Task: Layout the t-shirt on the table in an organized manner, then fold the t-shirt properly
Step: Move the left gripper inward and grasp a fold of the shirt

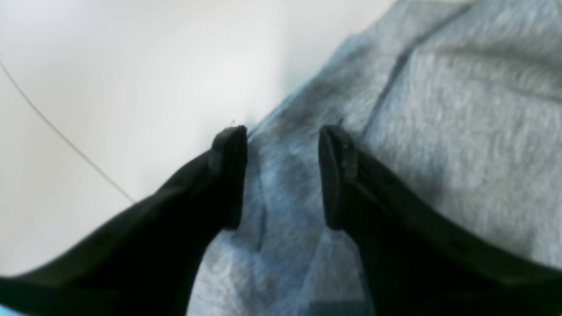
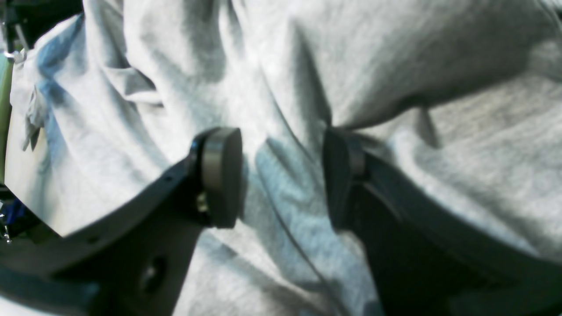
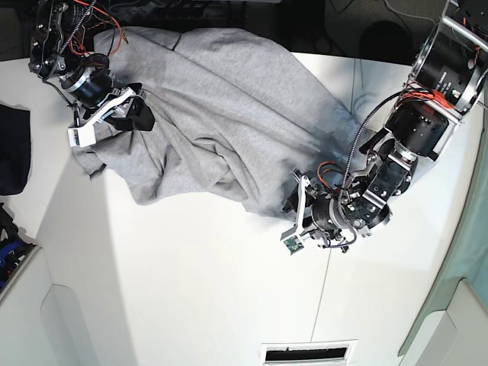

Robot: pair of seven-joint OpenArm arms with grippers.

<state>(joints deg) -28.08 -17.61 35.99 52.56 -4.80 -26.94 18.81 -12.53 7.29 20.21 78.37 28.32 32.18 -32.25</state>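
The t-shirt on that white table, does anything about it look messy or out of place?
Yes. The t-shirt is crumpled, not spread flat: deep wrinkles run across it, and its far edge seems to hang past the table. Nothing looks torn or spilled.

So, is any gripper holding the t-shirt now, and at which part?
No hold shows. The left gripper stands open over the edge of the t-shirt. The right gripper stands open too, grey folds between its fingers, unpinched.

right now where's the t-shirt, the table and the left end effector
t-shirt (image 3: 221,114): base view, middle of the grey cloth
table (image 3: 191,282): base view, bare white top
left end effector (image 1: 283,175): left wrist view, gap between the open fingertips over the shirt edge
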